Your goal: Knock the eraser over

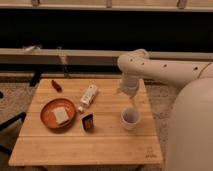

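Hanging over the right half of the wooden surface (100,147), my hand (131,104) points down just above the white cup (130,119); it is open. Left of the cup and apart from it, the eraser (88,121) stands upright, just beside the orange plate (44,112) holding a pale slab (61,114). Farther back lies a white bottle (89,96), then a small red thing (56,85).

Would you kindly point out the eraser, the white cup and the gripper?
eraser (88,121): camera view, middle of its dark face.
white cup (130,125): camera view, its front wall.
gripper (131,103): camera view, its tip, just above the cup.
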Robot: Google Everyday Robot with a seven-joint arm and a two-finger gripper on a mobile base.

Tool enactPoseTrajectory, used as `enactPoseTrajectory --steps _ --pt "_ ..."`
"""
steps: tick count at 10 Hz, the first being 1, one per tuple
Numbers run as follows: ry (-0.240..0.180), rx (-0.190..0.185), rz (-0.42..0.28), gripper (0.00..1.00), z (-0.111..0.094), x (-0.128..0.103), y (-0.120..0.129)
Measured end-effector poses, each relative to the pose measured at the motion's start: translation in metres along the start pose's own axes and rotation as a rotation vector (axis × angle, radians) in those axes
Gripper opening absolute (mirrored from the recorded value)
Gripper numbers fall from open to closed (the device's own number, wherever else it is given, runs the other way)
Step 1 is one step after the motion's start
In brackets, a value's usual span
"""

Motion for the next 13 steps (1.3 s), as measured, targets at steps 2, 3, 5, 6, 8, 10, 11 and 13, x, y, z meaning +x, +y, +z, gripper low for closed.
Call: enactPoseTrajectory --steps 2,3,5,6,8,10,11,13 --pt "0.000 0.000 0.000 0.80 0.000 0.000 0.000" --pt "0.000 0.000 0.000 0.80 0.000 0.000 0.000" --pt "0.000 0.000 0.000 0.80 0.000 0.000 0.000" --pt "0.000 0.000 0.000 0.80 0.000 0.000 0.000" --pt "0.000 0.000 0.000 0.80 0.000 0.000 0.000" --pt "0.006 0.001 -0.016 0.80 -0.002 -0.003 0.000" --pt "0.010 0.003 -0.040 0.80 -0.005 -0.011 -0.006" --pt "0.017 0.016 -0.119 0.80 -0.014 -0.043 -0.034"
